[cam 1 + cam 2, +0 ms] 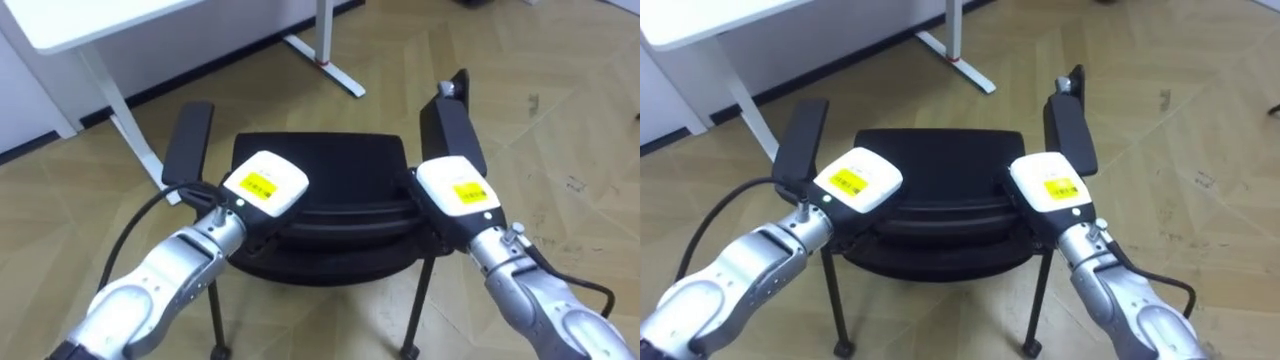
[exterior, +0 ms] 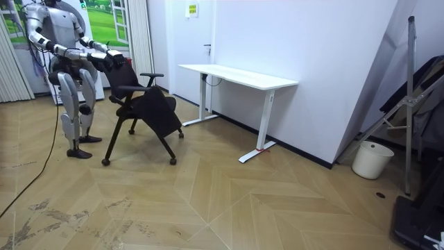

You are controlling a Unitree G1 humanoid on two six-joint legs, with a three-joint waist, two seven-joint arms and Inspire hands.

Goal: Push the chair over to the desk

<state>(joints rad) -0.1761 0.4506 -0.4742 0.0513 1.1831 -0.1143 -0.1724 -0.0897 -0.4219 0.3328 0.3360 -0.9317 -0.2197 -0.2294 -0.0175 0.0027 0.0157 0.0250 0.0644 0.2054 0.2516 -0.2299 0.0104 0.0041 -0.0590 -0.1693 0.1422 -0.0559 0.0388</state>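
Hands, seen from the head: left hand (image 1: 265, 188) and right hand (image 1: 458, 190) rested on the back of the black chair (image 1: 320, 165), fingers hidden, grip impossible to tell. From the room, the chair stood before the robot, near a white desk (image 2: 239, 75).

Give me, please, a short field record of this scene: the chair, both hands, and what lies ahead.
chair: black office chair with armrests, upright on the wooden floor
left hand: left hand at the left end of the backrest top
right hand: right hand at the right end of the backrest top
robot position: standing behind the chair, arms stretched forward
ahead: white desk, apart from the chair
further off: white bucket by the wall, at the room view's right
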